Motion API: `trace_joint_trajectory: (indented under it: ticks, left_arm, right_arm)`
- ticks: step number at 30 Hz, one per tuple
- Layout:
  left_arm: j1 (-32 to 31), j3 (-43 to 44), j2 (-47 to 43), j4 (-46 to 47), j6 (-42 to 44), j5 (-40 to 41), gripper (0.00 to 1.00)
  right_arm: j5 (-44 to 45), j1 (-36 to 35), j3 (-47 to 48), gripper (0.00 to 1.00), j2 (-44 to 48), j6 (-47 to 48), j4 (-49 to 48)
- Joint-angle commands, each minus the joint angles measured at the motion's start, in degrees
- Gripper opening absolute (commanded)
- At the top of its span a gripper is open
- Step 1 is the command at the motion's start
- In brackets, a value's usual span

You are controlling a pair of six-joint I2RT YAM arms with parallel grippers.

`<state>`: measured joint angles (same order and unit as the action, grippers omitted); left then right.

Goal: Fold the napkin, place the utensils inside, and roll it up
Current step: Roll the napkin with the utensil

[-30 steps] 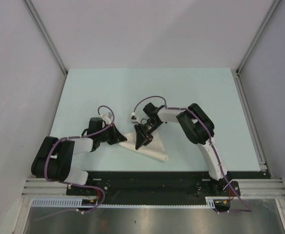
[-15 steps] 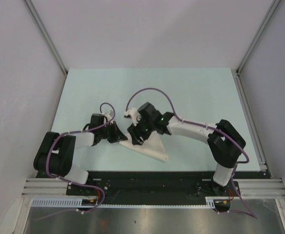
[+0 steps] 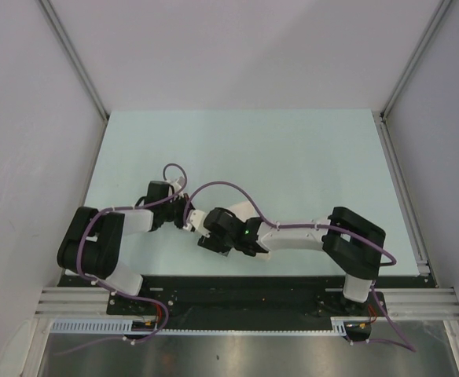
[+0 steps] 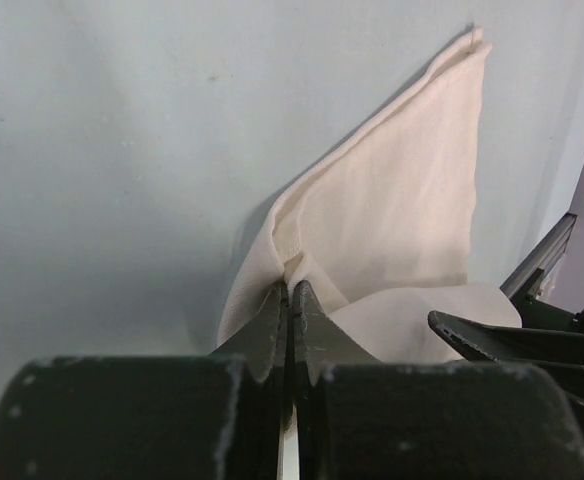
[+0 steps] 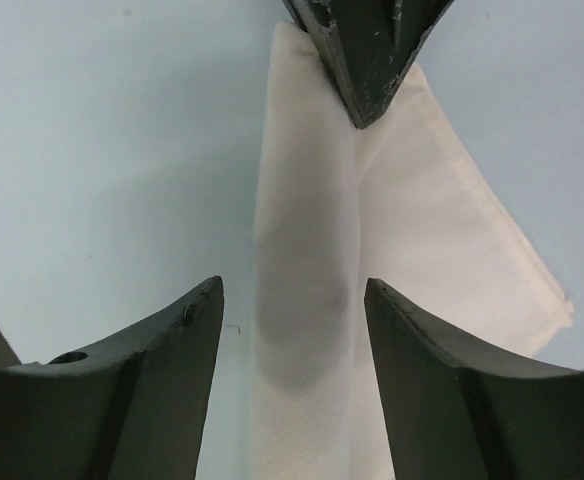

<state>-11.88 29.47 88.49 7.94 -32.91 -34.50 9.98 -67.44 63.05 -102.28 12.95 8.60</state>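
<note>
I find the left arm (image 3: pixel 108 236) folded low beside its base, forearm pointing right. The left gripper (image 4: pixel 290 292) has its fingers pressed together, pinching the napkin (image 4: pixel 392 220). The right arm (image 3: pixel 300 236) lies stretched leftward along the near edge, and the right gripper (image 5: pixel 292 295) is close beside the left, fingers spread apart.
</note>
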Motion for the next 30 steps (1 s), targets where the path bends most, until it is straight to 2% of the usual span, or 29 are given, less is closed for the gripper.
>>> trace_joint_trajectory:
  ticks: [1,11,12,13,14,15,17,18,20,21,25,30]
  left_arm:
    - [-0.43,0.85,1.6,-1.35,2.67,2.51,0.0]
    - [-0.43,1.02,1.34,-0.48,2.93,1.28,0.0]
    - [-0.43,1.02,1.16,-0.13,3.02,0.58,0.0]
    - [-0.43,1.11,0.99,0.14,3.02,0.31,0.01]
    - [-0.43,1.11,0.72,0.31,2.76,0.31,0.08]
    - [-0.43,1.02,-0.32,0.49,2.59,0.83,0.27]
    - [-0.25,0.94,-1.82,0.41,2.5,1.8,0.46]
    - [-0.25,0.85,-3.65,0.4,2.67,2.59,0.6]
    - [-0.16,0.94,-5.51,-0.03,3.89,3.56,0.71]
    - [-0.16,1.02,-7.26,-0.64,4.34,5.56,0.72]
    - [0.01,0.67,-10.69,-3.02,6.18,9.0,0.73]
    - [0.01,-1.96,-13.42,-0.31,6.19,7.52,0.71]
  right_arm:
    - [5.32,-0.68,-0.03,0.64,-1.78,2.52,-3.59]
    - [1.02,2.22,1.9,0.58,-7.05,-0.72,1.58]
    - [-0.04,2.75,2.08,0.54,-7.14,-1.17,2.03]
    - [-2.74,3.19,2.25,0.44,-7.32,-1.52,2.56]
    - [-4.77,3.71,2.69,0.4,-7.32,-2.57,3.61]
    - [-7.14,5.11,2.78,0.35,-7.06,-3.1,4.14]
    - [-16.89,7.05,3.74,0.28,-6.88,-5.2,5.98]
    - [-20.23,8.97,4.27,0.26,-6.97,-6.0,6.69]
    - [-29.28,11.0,4.98,0.24,-7.14,-6.97,8.35]
    - [-34.8,12.75,6.2,0.24,-8.01,-7.76,9.15]
    - [-46.61,16.54,9.28,0.22,-11.09,-9.08,12.4]
    - [-59.78,21.03,11.74,0.22,-14.87,-11.89,12.14]
